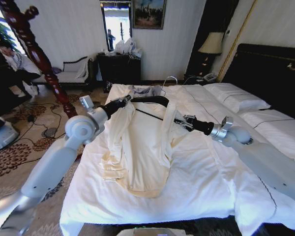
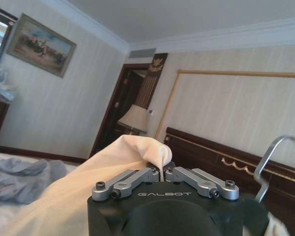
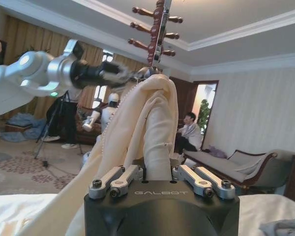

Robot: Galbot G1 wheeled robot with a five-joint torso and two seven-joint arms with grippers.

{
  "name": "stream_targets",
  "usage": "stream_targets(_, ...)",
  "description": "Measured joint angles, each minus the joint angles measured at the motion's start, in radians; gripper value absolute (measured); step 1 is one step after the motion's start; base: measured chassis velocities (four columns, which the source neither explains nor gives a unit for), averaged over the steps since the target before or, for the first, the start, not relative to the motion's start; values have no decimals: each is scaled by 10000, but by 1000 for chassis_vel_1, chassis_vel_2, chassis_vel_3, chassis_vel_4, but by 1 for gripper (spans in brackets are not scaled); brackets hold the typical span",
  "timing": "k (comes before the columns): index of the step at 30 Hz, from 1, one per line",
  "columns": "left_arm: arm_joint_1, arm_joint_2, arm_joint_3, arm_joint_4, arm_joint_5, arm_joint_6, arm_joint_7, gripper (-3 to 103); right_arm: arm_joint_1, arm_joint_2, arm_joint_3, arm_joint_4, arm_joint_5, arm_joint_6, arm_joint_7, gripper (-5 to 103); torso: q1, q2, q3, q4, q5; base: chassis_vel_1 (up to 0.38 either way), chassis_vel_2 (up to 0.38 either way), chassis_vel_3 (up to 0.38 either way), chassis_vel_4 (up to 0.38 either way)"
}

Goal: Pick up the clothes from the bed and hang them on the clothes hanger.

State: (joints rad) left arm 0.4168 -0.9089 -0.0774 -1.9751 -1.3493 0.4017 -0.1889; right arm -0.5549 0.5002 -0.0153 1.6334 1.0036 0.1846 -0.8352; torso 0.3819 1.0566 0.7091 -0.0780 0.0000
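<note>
The cream clothes (image 1: 140, 147) are lifted off the bed (image 1: 206, 177) at their top and drape down onto the white duvet. My left gripper (image 1: 127, 100) is shut on one upper corner of the fabric (image 2: 137, 147). At the other side, my right gripper (image 1: 177, 121) is shut on a fold of the same garment (image 3: 155, 123). The black clothes hanger (image 1: 152, 100) lies between the two grippers at the garment's top, its metal hook (image 1: 170, 78) pointing up and toward the bed's far side. The hook (image 2: 278, 152) also appears beside the left gripper (image 2: 162, 172). From the right gripper (image 3: 157, 172), the left gripper (image 3: 123, 73) is seen beyond the raised cloth.
A reddish-brown wooden post (image 1: 34, 49) stands left of the bed, close to my left arm. A small grey-blue garment (image 1: 140, 91) lies at the bed's far side. Pillows (image 1: 236, 96) and a dark headboard (image 1: 265, 69) are at right. A dark dresser (image 1: 119, 66) stands by the wall.
</note>
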Motion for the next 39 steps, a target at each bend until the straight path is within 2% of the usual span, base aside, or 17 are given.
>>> stream_targets(11, -674, -251, 848, 177, 126, 24, 8, 1, 115, 627, -272, -565, -799, 1, -54, 20, 0, -1, 1, 3, 3, 0, 0, 0, 0)
stream_targets(27, -26, -153, 1526, -472, 209, 104, 29, 1, 291, 768, -161, -1101, -367, 189, -62, 20, 1, -1, 1, 3, 0, 0, 0, 0, 0)
stream_targets(33, 272, -168, 1927, -586, 488, 105, 32, 1, 372, 756, -40, -1065, -150, 235, -73, 20, 0, 0, 1, 4, 0, 0, 0, 0, 0)
stream_targets(39, 29, -240, 2196, -469, 634, 80, 32, 1, 326, 710, 2, -929, -28, 284, -76, 20, 0, 0, 1, 2, 1, 0, 0, 0, 0)
